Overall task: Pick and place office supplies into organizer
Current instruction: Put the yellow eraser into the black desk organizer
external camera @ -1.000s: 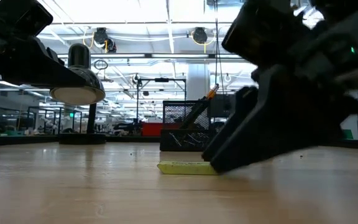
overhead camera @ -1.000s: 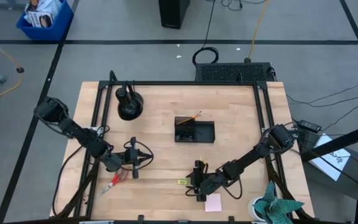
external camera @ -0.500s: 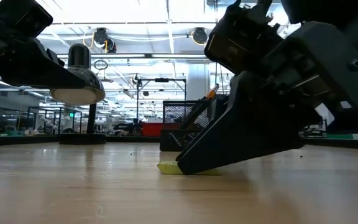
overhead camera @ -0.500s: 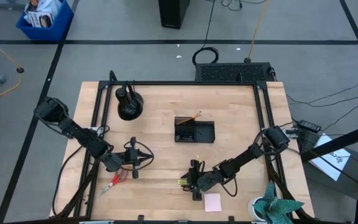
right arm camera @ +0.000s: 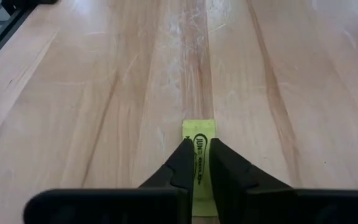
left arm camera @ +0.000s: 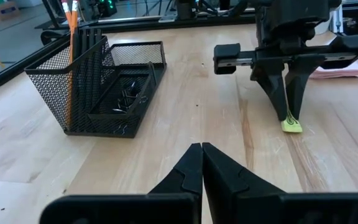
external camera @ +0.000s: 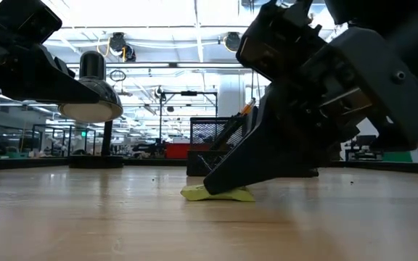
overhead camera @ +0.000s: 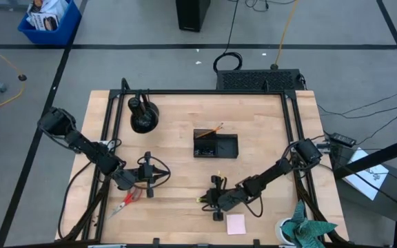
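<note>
The small yellow-green tag (right arm camera: 199, 132) lies on the wooden table near its front middle; it also shows in the high view (overhead camera: 201, 200) and the low view (external camera: 194, 193). My right gripper (right arm camera: 199, 154) is down at the table, shut on the tag. My left gripper (overhead camera: 160, 176) is shut and empty, hovering left of centre. The black mesh organizer (overhead camera: 216, 145) stands at the table's middle with an orange pencil (overhead camera: 216, 129) upright in it. Red-handled scissors (overhead camera: 124, 202) lie near the front left. A pink notepad (overhead camera: 236, 224) lies flat at the front edge. My right gripper pinches the tag between its two fingertips (left arm camera: 289, 99), by the tag's two long edges (right arm camera: 199, 144). The fingers slant down from the table's right side and lie along the tag. The tag rests on the table, its free left end (external camera: 189, 192) curled slightly up.
A round black dome-shaped object (overhead camera: 143, 116) stands at the far left. A teal-green potted plant (overhead camera: 309, 231) sits at the front right corner. Bare wood lies between the tag and the organizer.
My right gripper has come down and shut on the tag. The tag's left end now curls a little off the table; before, it lay flat.
</note>
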